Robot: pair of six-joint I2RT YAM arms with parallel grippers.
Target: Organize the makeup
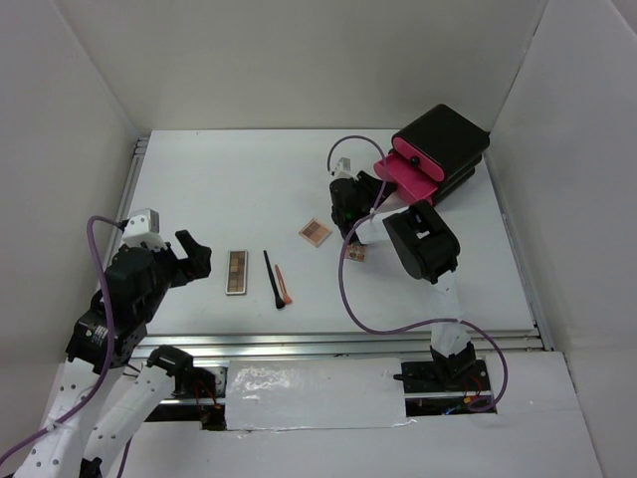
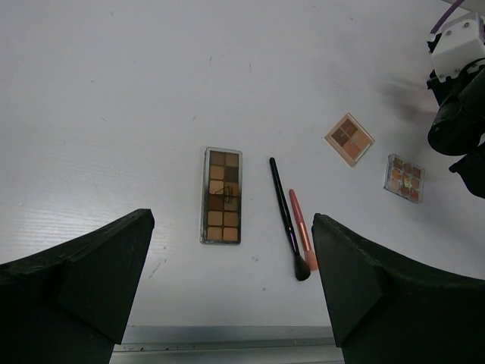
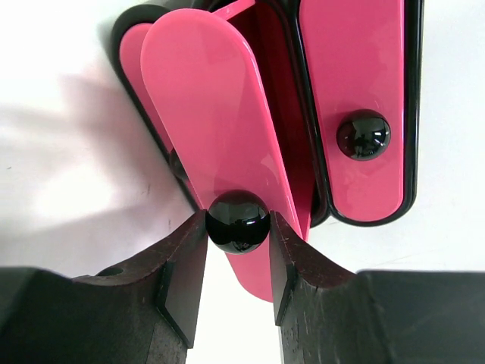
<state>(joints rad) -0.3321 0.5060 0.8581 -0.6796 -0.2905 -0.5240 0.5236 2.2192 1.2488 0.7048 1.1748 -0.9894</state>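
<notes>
The makeup lies on the white table. A narrow brown palette (image 1: 237,272) (image 2: 221,195), a black brush (image 1: 272,279) (image 2: 285,218) and an orange brush (image 1: 283,284) (image 2: 302,240) lie side by side. Two small square palettes, one tan-orange (image 1: 315,231) (image 2: 349,139) and one with a clear rim (image 1: 356,253) (image 2: 405,177), lie further right. My left gripper (image 1: 194,257) (image 2: 231,254) is open and empty, held above the table left of the narrow palette. My right gripper (image 1: 390,191) (image 3: 237,229) is shut on the black knob (image 3: 238,221) of a pink drawer (image 3: 220,129).
The black box (image 1: 443,147) with pink drawers stands at the back right, its gripped drawer (image 1: 410,175) pulled partly out. A second pink drawer (image 3: 356,98) with its own knob (image 3: 363,135) is beside it. White walls enclose the table; a metal rail (image 2: 227,334) runs along its near edge.
</notes>
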